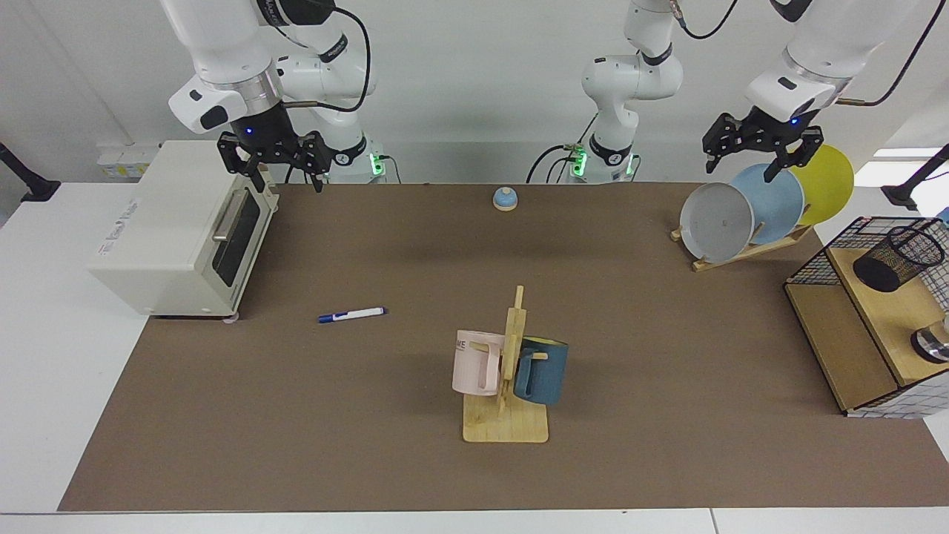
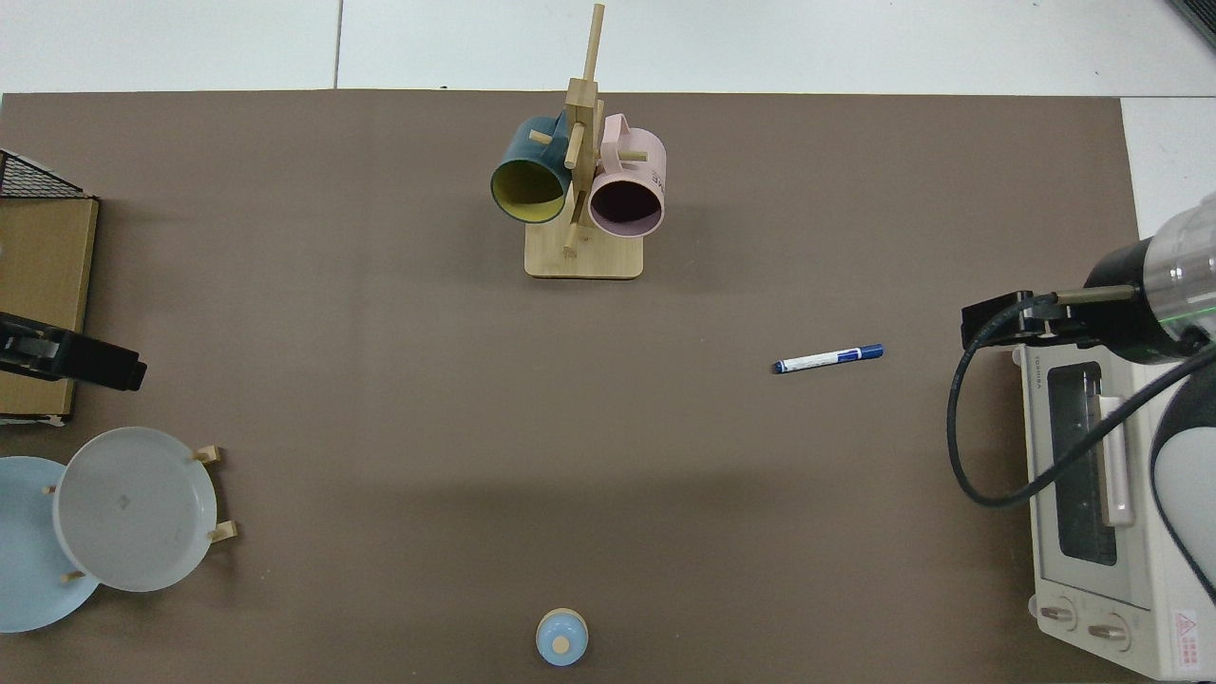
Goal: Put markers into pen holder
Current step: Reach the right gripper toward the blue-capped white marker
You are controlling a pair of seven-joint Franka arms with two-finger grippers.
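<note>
Marker (image 1: pixel 351 314): lies flat on the mat, untouched.
Pen holder (image 1: pixel 898 257): tilted in the wire basket (image 1: pixel 808 267) — top view cuts it off.
Right gripper (image 1: pixel 282 159): spread, above the toaster oven (image 1: pixel 178 230).
Left gripper (image 1: pixel 749 152): spread, over the plates (image 1: pixel 715 222) — top view shows only its tip.

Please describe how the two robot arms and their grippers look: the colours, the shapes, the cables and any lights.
Both arms are white with rounded segments and dark bands at the joints. Black cables loop along them. Each ends in a black two-finger gripper, the right gripper and the left gripper, with a small blue light on the dark block above it. Green lights glow near the arm bases.
</note>
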